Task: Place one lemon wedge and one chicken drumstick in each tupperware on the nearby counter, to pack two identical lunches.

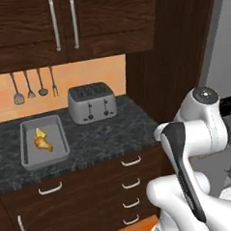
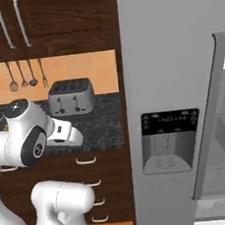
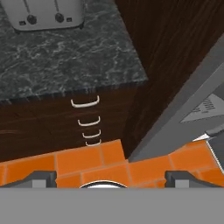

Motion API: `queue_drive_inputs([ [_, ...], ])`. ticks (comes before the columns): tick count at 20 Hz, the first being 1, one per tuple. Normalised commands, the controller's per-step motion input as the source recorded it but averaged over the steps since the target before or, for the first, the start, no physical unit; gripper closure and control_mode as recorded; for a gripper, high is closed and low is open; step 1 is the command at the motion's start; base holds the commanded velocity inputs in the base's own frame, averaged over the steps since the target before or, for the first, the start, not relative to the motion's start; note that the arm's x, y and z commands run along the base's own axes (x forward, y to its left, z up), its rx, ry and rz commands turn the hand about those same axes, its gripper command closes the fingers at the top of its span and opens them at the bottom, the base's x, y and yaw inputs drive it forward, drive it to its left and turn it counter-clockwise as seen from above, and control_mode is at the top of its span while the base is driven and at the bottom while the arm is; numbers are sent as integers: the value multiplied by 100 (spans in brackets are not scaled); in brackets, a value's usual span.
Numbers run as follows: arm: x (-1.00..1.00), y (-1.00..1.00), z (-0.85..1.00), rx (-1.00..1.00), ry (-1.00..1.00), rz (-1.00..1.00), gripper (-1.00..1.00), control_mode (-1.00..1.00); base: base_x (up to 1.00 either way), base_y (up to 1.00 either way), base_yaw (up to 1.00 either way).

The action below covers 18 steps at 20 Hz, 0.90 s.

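Left base view: a shallow grey rectangular tupperware (image 1: pixel 44 142) sits near the left end of the black marbled counter (image 1: pixel 104 135), holding a yellow lemon wedge (image 1: pixel 40 132) touching a golden-brown chicken drumstick (image 1: pixel 43 143). Right base view: a silver toaster (image 2: pixel 71 97) stands at the counter's back. Hand view: the gripper (image 3: pixel 111 177) hangs wide open and empty above orange floor tiles (image 3: pixel 87 159), near the counter's right corner.

Veined stone counter (image 1: pixel 104 137) — brushed-metal toaster (image 1: pixel 92 103)
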Motion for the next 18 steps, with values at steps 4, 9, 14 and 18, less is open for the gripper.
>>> queue_drive_inputs([
  [4,0,0,0,0,0,0,-100,100,0,-100,-10],
  [9,0,0,0,0,0,0,-100,100,0,-100,-5],
  [14,0,0,0,0,0,0,-100,100,0,-100,0],
  [18,0,0,0,0,0,0,-100,100,12,-90,0],
])
